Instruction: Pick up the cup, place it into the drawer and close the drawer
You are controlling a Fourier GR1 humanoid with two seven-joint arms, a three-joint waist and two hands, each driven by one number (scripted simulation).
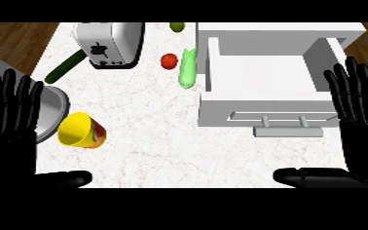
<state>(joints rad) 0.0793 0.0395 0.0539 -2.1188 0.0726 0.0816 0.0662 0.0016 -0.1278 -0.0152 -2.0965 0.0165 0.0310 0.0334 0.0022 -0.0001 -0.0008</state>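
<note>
A yellow cup with a red and green pattern stands upright at the counter's left, its mouth facing up. The white drawer stands pulled open at the right, with a grey handle on its front, and nothing shows inside it. My left hand rests open at the left edge, fingers up, just left of the cup and apart from it. My right hand rests open at the right edge, beside the drawer's right wall.
A silver toaster stands at the back left, with a dark green cucumber beside it. A red tomato, a pale green vegetable and a green lime lie left of the drawer. A tall grey container stands behind the cup.
</note>
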